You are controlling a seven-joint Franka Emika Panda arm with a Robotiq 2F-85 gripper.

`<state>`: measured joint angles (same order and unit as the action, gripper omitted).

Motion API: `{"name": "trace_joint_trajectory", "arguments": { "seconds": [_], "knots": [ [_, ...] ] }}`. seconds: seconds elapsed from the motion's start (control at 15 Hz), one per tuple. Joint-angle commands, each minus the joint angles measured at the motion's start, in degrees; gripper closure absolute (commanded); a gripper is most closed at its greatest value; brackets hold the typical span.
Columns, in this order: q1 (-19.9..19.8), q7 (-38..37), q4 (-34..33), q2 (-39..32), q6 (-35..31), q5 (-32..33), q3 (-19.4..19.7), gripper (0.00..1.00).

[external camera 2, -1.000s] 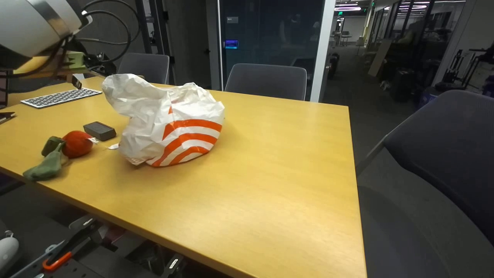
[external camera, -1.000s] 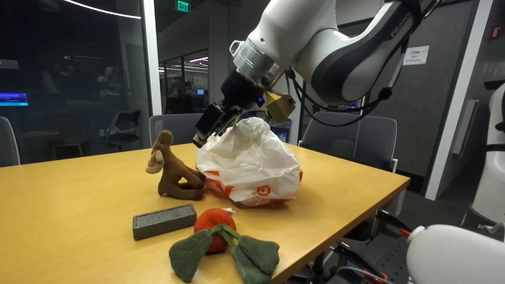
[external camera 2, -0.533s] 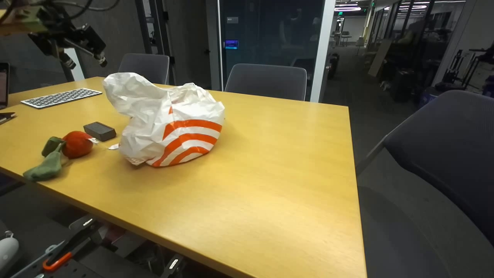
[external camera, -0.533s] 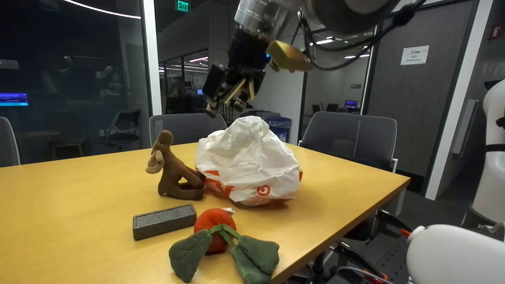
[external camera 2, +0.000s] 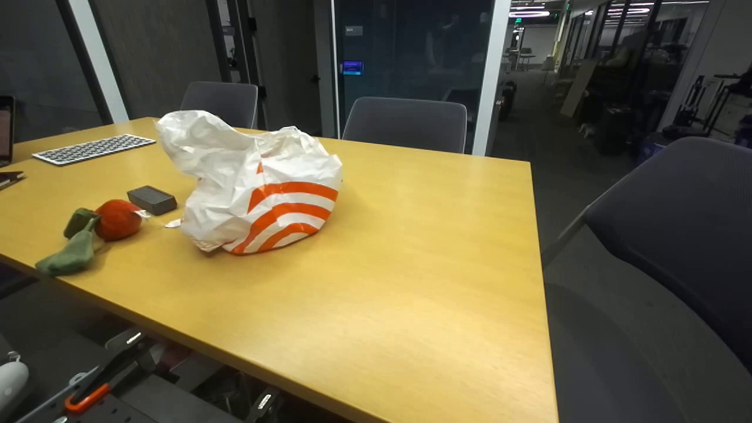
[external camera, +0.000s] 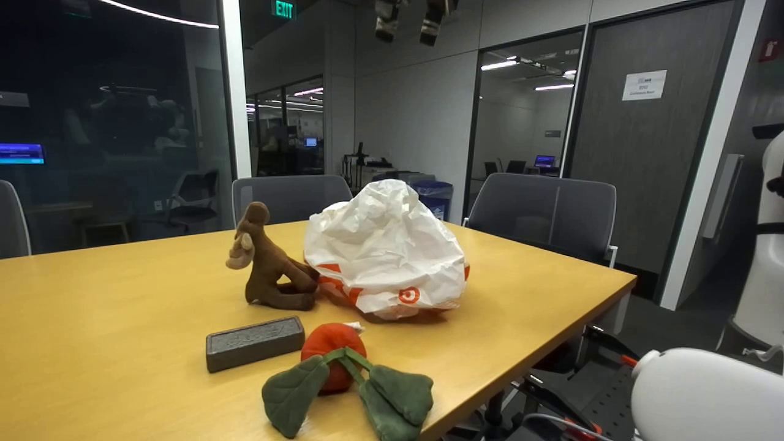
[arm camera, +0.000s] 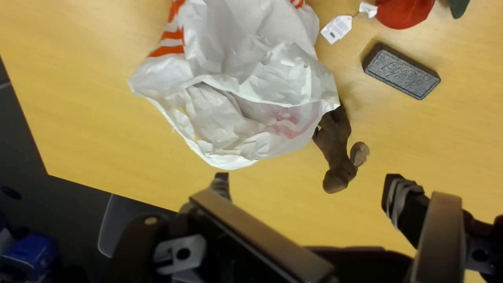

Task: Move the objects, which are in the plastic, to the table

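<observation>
A white plastic bag with orange-red stripes [external camera: 386, 251] stands on the yellow table [external camera: 122, 306]; it shows in the exterior view [external camera 2: 264, 194] too. Its open mouth faces up in the wrist view [arm camera: 251, 59], showing crumpled plastic; I make out no object inside. A brown plush moose [external camera: 269, 269] sits against the bag, also visible in the wrist view [arm camera: 334, 153]. A dark grey eraser [external camera: 255, 344] and a red plush with green leaves [external camera: 334, 349] lie on the table. My gripper [arm camera: 307, 178] is open and empty, high above the table; its fingertips [external camera: 408, 27] show at the top edge.
A white keyboard [external camera 2: 94, 149] and part of a laptop [external camera 2: 6, 132] lie at the table's far left in an exterior view. Chairs [external camera 2: 405, 123] stand around the table. Another white robot part [external camera: 704, 392] is beside the table edge.
My gripper has risen from beside the bag to high above it, leaving view in an exterior view. The bag's top shifted very slightly; the moose, eraser and red plush stay in place.
</observation>
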<state>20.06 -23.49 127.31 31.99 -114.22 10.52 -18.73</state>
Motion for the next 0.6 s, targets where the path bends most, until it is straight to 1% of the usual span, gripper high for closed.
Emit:
{"name": "trace_joint_trajectory", "arguments": {
  "seconds": [0.0, 0.07, 0.13, 0.2, 0.27, 0.53],
  "knots": [
    [-4.83, 3.95, -14.48, -4.38, 15.63, -0.89, -1.32, 0.00],
    [-5.62, 4.88, -17.66, -6.57, 18.33, -0.16, -1.67, 0.00],
    [-6.17, 5.53, -19.41, -7.74, 19.29, 0.28, -1.70, 0.00],
    [-5.42, 4.29, -12.48, -2.64, 15.20, -0.71, -1.29, 0.00],
    [-5.77, 4.50, -13.79, -3.28, 15.96, -0.65, -1.32, 0.00],
    [-5.74, 4.43, -12.76, -3.50, 15.92, -0.58, -1.60, 0.00]
  ]
}}
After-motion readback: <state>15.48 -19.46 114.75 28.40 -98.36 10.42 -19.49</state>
